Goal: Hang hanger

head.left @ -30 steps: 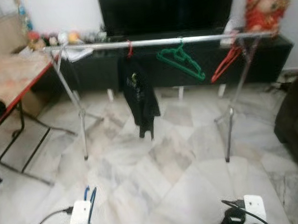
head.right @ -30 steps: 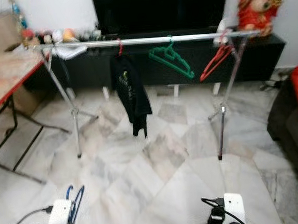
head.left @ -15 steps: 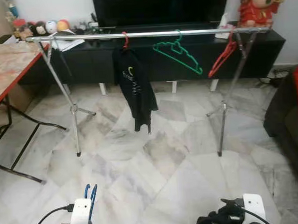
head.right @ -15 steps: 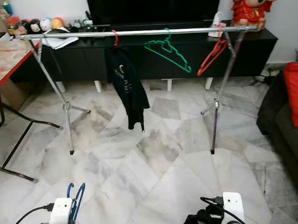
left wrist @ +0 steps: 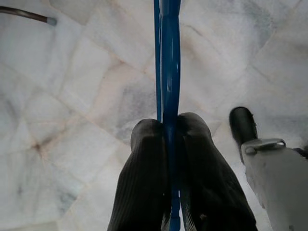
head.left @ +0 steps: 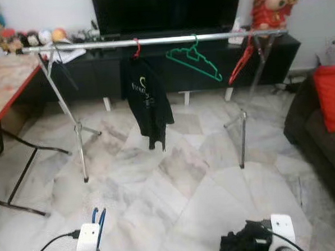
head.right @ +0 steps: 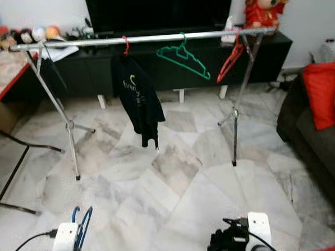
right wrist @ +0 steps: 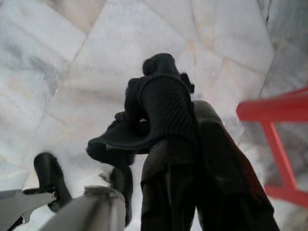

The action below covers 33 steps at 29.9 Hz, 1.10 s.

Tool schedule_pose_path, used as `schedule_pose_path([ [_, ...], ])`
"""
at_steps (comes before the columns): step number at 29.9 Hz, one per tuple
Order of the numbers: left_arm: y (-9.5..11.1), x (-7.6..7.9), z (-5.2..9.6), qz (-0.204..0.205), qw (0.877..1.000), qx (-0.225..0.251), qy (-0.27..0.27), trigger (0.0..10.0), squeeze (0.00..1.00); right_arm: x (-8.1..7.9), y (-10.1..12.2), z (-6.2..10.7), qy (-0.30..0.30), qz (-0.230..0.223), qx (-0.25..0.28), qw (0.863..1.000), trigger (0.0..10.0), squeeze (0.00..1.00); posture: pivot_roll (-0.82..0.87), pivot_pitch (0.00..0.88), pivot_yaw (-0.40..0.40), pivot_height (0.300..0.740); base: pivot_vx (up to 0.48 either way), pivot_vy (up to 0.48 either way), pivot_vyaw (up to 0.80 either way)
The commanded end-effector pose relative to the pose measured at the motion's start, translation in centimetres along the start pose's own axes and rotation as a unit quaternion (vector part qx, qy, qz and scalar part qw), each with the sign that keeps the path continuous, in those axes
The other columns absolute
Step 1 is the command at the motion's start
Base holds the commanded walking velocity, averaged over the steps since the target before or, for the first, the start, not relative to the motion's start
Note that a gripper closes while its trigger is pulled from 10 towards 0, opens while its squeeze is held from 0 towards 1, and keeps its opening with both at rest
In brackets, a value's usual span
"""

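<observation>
The view has swung right; the rail (head.left: 152, 41) sits well ahead of both grippers. The left gripper (left wrist: 167, 139) pinches the blue hanger (left wrist: 168, 57) tight between closed fingers; the right gripper (right wrist: 178, 125) is clamped on dark cloth (right wrist: 120, 139). Hanging is still to come.

From the head cameras I get a softly blurred room in even, diffuse daylight. The marble floor (head.left: 176, 175) reads pale with no hard shadows, and the dark TV (head.left: 167, 10) at the back is nearly featureless. My left wrist feed is bright and sharp on the tiles. My right wrist feed is dimmer, with the near black fingers (right wrist: 168, 120) out of focus.
</observation>
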<state>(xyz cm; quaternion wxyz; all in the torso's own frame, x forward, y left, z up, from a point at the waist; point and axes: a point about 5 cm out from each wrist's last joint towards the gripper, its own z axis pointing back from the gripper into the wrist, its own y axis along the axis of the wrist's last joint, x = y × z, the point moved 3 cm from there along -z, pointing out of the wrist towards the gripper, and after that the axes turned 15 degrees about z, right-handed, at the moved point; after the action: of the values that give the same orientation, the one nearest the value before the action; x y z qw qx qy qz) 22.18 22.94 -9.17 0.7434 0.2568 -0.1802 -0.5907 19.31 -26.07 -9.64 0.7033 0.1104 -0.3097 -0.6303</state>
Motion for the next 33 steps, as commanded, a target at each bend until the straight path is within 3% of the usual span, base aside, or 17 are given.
schedule_pose_path([
  [1, -0.41, -0.35, 0.04, 0.002, 1.0, -0.008, 0.005, 10.0, 0.0, 0.13, 0.43, -0.07, -0.001, 0.002, 0.005, 1.0, 10.0, 0.0, -0.08, 0.023, 0.007, 0.74, 0.0, 0.27, 0.0],
  [33, -0.36, -0.41, 0.04, -0.001, 1.0, -0.008, 0.004, 10.0, 0.0, 0.02, 0.46, -0.08, 0.001, 0.002, 0.005, 1.0, 10.0, 0.0, -0.08, 0.023, 0.011, 0.74, 0.0, 0.266, 0.0],
])
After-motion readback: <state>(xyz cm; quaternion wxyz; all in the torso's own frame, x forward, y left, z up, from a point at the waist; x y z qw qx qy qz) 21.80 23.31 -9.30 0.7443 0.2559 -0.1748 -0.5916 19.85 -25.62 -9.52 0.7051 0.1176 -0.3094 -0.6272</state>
